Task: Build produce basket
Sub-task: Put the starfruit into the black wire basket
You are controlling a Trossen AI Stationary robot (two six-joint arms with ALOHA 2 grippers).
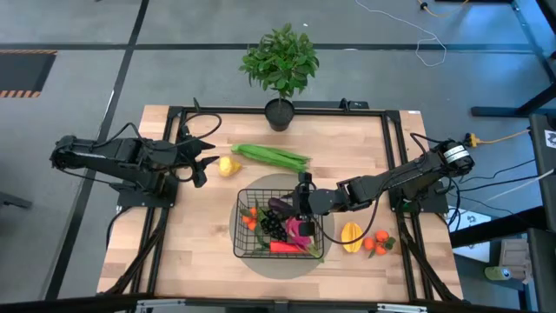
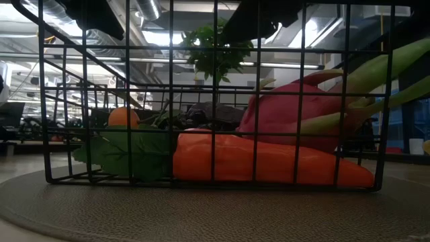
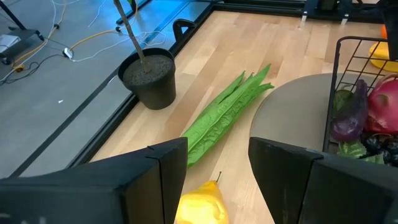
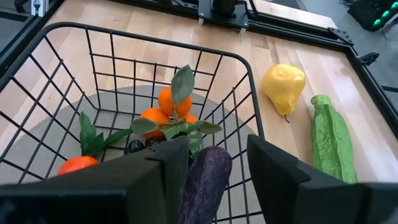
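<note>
The black wire basket (image 1: 241, 246) stands on a round grey mat mid-table. It holds orange tomatoes (image 4: 163, 106), black grapes (image 1: 271, 228), a pink dragon fruit (image 2: 289, 114), a red chili (image 2: 255, 161) and a purple eggplant (image 4: 208, 180). My right gripper (image 4: 217, 149) hangs open over the basket's far right part, its fingers well above the eggplant. My left gripper (image 3: 217, 149) is open at the table's left, well above a yellow lemon (image 3: 199, 202) lying on the wood. Long green leaves (image 1: 271, 156) lie beyond the lemon. My right gripper comes slanting down from the table's right, and the eggplant's end (image 4: 211, 163) lies below its spread fingers, resting in the basket. Room shows on one side of the eggplant. Neither finger (image 4: 177, 155) touches it.
A star fruit (image 1: 351, 235) and two more tomatoes (image 1: 378, 244) lie on the wood right of the basket. A potted plant (image 1: 280, 65) stands at the table's far edge, its pot (image 3: 149, 78) close to the leaves. Bare wood shows at the near left.
</note>
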